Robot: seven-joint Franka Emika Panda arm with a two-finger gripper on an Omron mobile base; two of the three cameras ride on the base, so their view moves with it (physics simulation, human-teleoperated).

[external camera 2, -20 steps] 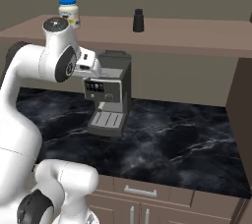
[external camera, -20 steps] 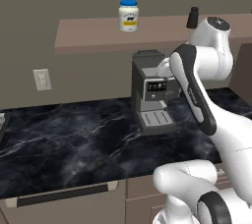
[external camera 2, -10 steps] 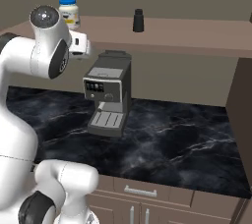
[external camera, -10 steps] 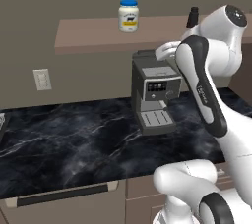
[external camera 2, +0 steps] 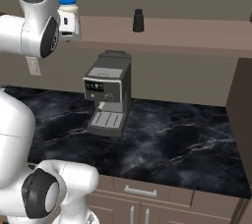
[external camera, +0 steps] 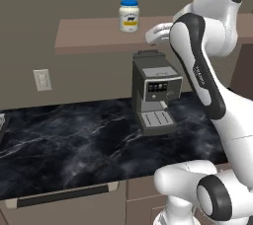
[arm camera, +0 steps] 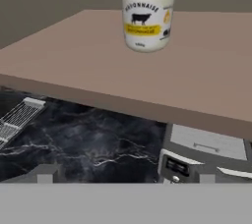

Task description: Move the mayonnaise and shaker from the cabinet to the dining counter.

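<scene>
Mayonnaise upright on the cabinet shelf, shaker well along the same board, coffee machine on the worktop below; gripper near the jar, jaws' state can't be told.

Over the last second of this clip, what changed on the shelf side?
The arm swung up and its hand rose to shelf height, now facing the mayonnaise. Nothing was gripped. The mayonnaise and the shaker stayed in place on the cabinet; the coffee machine stayed put too.
</scene>
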